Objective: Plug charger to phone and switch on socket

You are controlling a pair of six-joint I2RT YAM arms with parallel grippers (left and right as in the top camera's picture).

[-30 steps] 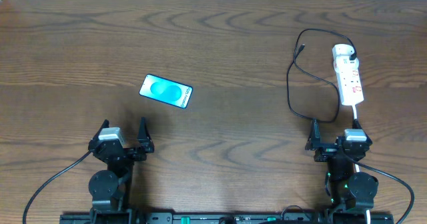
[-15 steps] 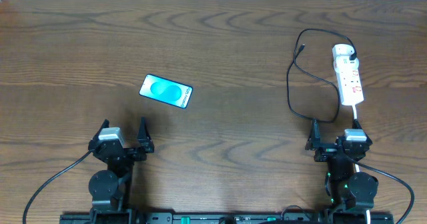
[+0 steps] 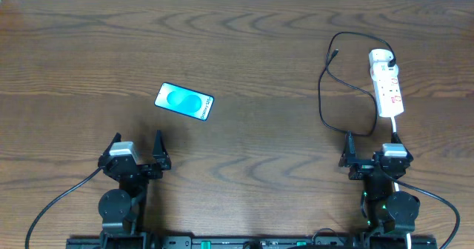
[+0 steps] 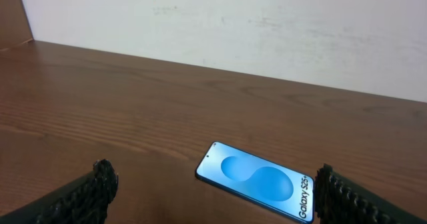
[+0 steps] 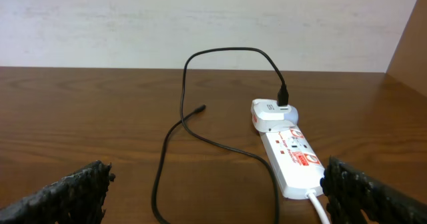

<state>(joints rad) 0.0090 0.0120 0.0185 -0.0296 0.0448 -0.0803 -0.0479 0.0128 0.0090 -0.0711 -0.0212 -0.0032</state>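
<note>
The phone [image 3: 184,101] lies flat left of centre, its cyan-blue screen up, and shows in the left wrist view [image 4: 257,182] ahead of the fingers. My left gripper [image 3: 136,150] is open and empty at the near left. The white socket strip [image 3: 387,83] lies at the far right, also in the right wrist view [image 5: 290,154]. The black charger cable [image 3: 324,86] loops left of it, its black plug [image 5: 283,95] in a white adapter at the strip's far end. Its small free plug [image 5: 200,108] lies loose on the table. My right gripper [image 3: 370,147] is open and empty near the strip.
The strip's white cord [image 5: 317,207] runs back toward my right arm. The wooden table [image 3: 259,56] ends at a white wall [image 4: 267,24] at the back.
</note>
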